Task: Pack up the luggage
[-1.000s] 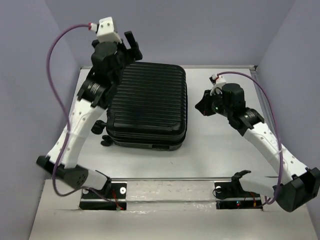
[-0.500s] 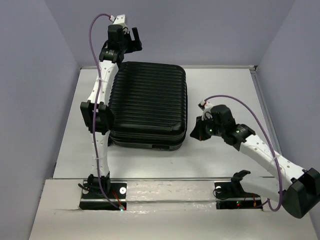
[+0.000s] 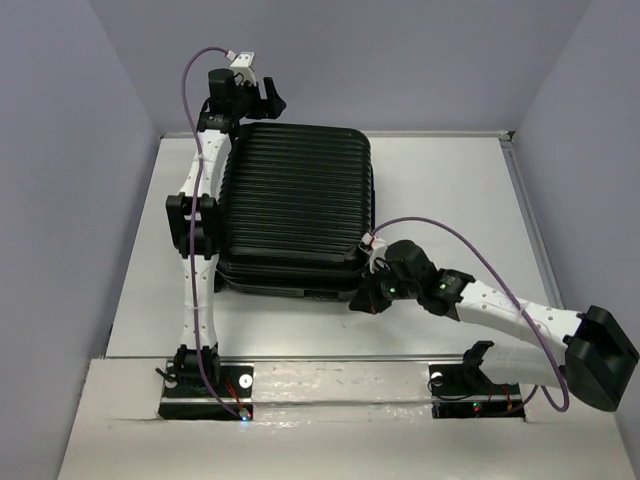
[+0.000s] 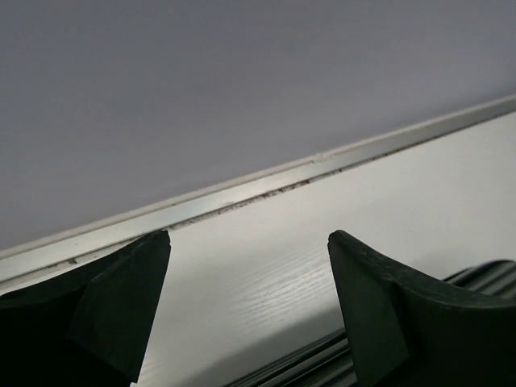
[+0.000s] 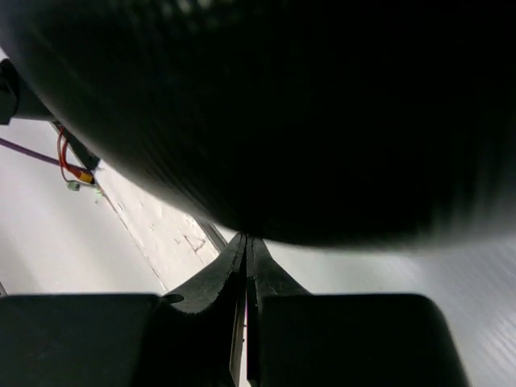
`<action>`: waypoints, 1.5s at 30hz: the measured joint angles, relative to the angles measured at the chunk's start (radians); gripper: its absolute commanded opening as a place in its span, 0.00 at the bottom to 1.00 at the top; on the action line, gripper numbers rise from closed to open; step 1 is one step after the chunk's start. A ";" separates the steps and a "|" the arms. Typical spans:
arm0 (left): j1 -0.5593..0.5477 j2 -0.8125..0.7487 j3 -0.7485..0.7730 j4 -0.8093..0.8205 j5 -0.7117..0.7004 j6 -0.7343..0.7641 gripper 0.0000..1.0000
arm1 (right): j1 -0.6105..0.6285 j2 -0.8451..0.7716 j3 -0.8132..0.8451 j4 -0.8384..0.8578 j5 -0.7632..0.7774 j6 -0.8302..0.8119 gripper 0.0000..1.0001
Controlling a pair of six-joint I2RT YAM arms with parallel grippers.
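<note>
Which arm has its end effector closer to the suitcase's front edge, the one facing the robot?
Right. The right end effector is at the near right corner of the luggage, by that edge, shut. The left end effector is open over the far left corner.

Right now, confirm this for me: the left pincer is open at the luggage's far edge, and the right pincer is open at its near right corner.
Wrong in one respect: the right pincer is shut, fingers pressed together, as the right wrist view shows. It is at the near right corner of the luggage, and the left pincer is open at the far edge.
</note>
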 measured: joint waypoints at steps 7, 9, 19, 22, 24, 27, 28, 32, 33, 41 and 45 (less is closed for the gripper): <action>-0.020 -0.005 -0.090 0.105 0.139 0.055 0.91 | 0.013 0.057 0.002 0.138 0.097 0.070 0.07; -0.019 -0.045 -0.172 0.161 0.135 0.065 0.90 | 0.013 0.059 0.002 0.162 0.146 0.103 0.07; -0.014 -0.401 -0.674 0.269 0.023 0.154 0.81 | -0.006 0.154 0.058 0.255 0.183 0.179 0.07; -0.014 -0.459 -0.742 0.276 -0.026 0.146 0.78 | -0.106 0.156 0.083 0.281 0.167 0.172 0.07; -0.013 -0.502 -0.800 0.299 -0.054 0.137 0.77 | -0.182 0.150 0.086 0.285 0.161 0.166 0.09; -0.013 -0.605 -0.909 0.305 -0.078 0.086 0.69 | -0.256 0.125 0.086 0.280 0.175 0.145 0.11; -0.013 -0.653 -0.951 0.281 -0.083 0.058 0.68 | -0.270 0.109 0.086 0.272 0.185 0.135 0.13; -0.016 -0.766 -1.012 0.167 -0.110 -0.018 0.72 | -0.323 -0.005 0.109 0.222 0.201 0.080 0.32; -0.017 -0.787 -1.014 0.134 -0.126 -0.032 0.72 | -0.327 -0.028 0.123 0.207 0.191 0.065 0.41; 0.005 -0.978 -1.110 0.016 -0.252 -0.158 0.84 | -0.168 -0.138 0.107 0.119 0.098 0.023 0.54; 0.018 -1.154 -1.256 -0.001 -0.343 -0.198 0.95 | -0.066 -0.099 0.105 0.093 0.113 0.008 0.49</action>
